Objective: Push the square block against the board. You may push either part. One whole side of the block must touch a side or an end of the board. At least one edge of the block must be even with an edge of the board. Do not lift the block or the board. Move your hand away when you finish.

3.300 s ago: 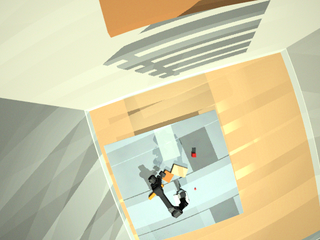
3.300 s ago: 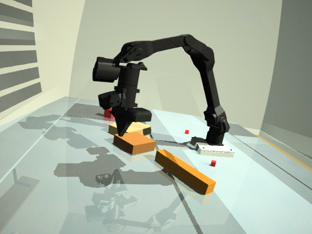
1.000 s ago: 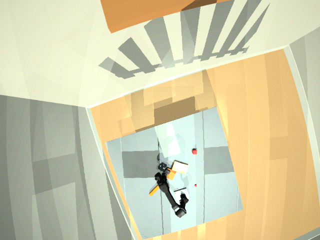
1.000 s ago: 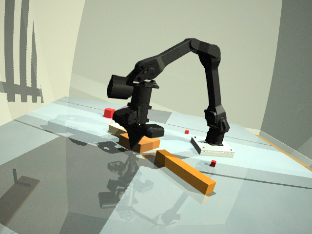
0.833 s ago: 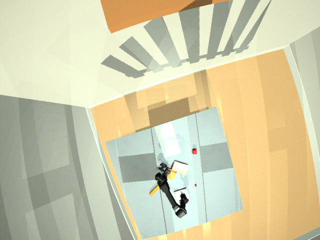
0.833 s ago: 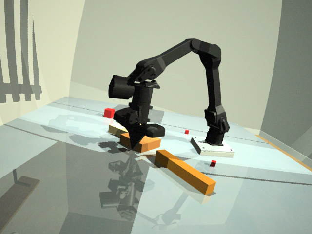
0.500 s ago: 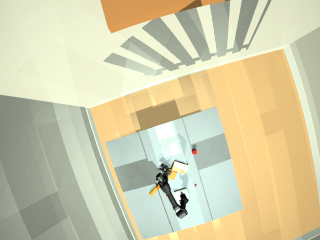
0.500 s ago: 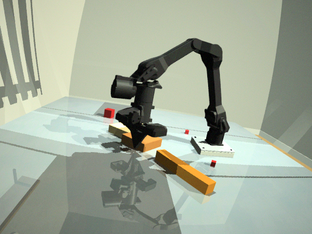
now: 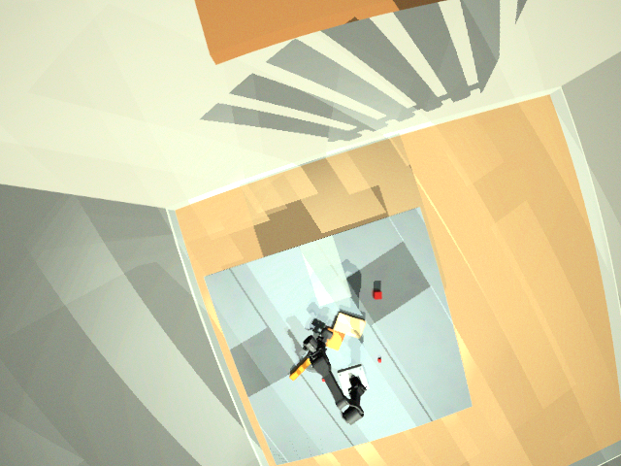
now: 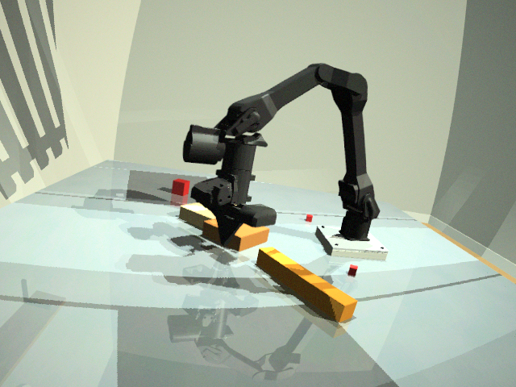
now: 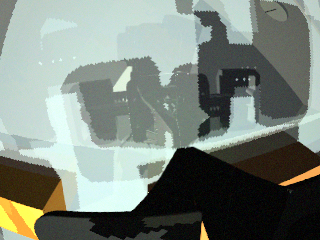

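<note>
Exterior view, near to far. The long orange bar [image 9: 300,369] [image 10: 305,285] [image 11: 17,216], taken here to be the board, lies from the lower right toward the centre. Just beyond its far end, separated by a narrow gap, is the thick orange block [image 9: 334,339] [image 10: 251,235] [image 11: 265,162], taken to be the square block. The gripper [image 9: 327,332] [image 10: 225,243] [image 11: 186,155] stands point-down beside the block, fingers shut together with nothing between them. Behind, left of centre, lies the pale block [image 9: 349,324] [image 10: 194,211]; the red block [image 9: 376,293] [image 10: 181,187] is at upper left.

The step in hand is judged to be nudging the block into line with the bar. Pressure is best kept low, slow and through the middle of a face; a corner push would turn the block. Once an edge is even, a push from the side facing away from the bar should close the gap squarely.

The fingers cover part of the block's near side. Contact between fingers and block, or between the two blocks, cannot be confirmed; the wrist view crops both orange pieces.
</note>
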Robot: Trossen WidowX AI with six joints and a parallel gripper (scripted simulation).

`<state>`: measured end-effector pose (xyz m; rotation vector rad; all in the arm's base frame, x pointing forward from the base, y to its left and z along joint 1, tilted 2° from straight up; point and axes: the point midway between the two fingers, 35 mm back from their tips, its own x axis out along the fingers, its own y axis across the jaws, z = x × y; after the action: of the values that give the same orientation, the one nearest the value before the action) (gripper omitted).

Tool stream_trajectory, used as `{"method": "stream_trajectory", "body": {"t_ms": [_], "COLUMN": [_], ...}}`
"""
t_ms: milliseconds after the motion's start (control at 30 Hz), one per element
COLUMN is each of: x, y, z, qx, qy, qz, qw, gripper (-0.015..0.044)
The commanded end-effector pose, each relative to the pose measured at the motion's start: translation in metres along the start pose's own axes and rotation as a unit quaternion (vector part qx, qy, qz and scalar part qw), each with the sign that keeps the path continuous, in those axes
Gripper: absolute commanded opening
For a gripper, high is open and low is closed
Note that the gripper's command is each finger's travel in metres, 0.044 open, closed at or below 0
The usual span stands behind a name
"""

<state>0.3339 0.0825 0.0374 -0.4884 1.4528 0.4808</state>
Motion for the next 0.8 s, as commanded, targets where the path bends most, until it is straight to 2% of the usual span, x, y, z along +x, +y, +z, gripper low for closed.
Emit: {"method": "stream_trajectory", "body": {"t_ms": [0,767], "x": [0.002,-0.002], "y": [0.000,0.000], "z": [0.006,0.038], "qx": [0.001,-0.001], "qy": [0.003,-0.002], "qz": [0.000,0.000], "qw": [1.000,1.000], "gripper": [0.0000,0.0000]}}
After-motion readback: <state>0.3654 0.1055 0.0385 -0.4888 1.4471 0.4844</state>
